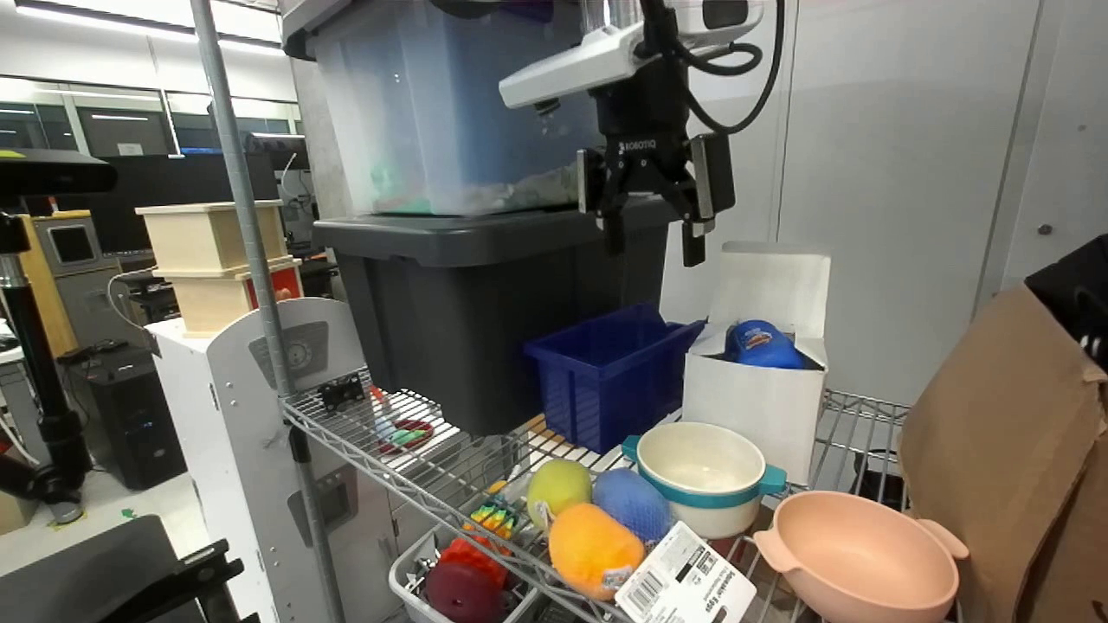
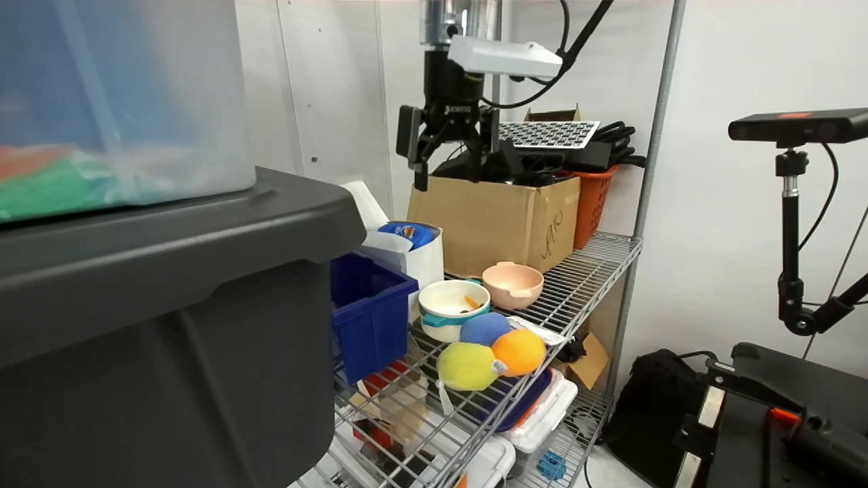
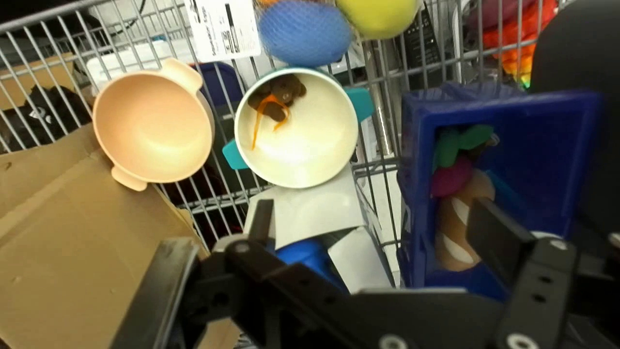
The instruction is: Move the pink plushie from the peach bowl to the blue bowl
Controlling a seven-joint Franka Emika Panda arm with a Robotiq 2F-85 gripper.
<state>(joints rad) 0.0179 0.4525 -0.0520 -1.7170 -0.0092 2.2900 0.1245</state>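
Note:
The pink plushie (image 3: 453, 178), magenta with green beside it, lies in the dark blue bin (image 3: 523, 104) in the wrist view. Nothing lies in the peach bowl (image 3: 150, 128), which sits on the wire shelf in both exterior views (image 1: 866, 554) (image 2: 513, 286). The blue bowl is the cream one with teal handles. My gripper (image 1: 653, 242) hangs high over the shelf, well above the bin and bowls. Its jaws are spread wide with nothing between them, as the wrist view of the gripper (image 3: 377, 223) also shows.
The cream bowl with teal handles (image 3: 315, 140) holds a brown toy (image 3: 286, 89). Yellow (image 1: 558, 489), blue (image 1: 632, 502) and orange (image 1: 595, 547) toys lie near it. A white box (image 1: 753, 415), cardboard box (image 2: 475, 224) and stacked grey tote (image 1: 467, 320) stand around.

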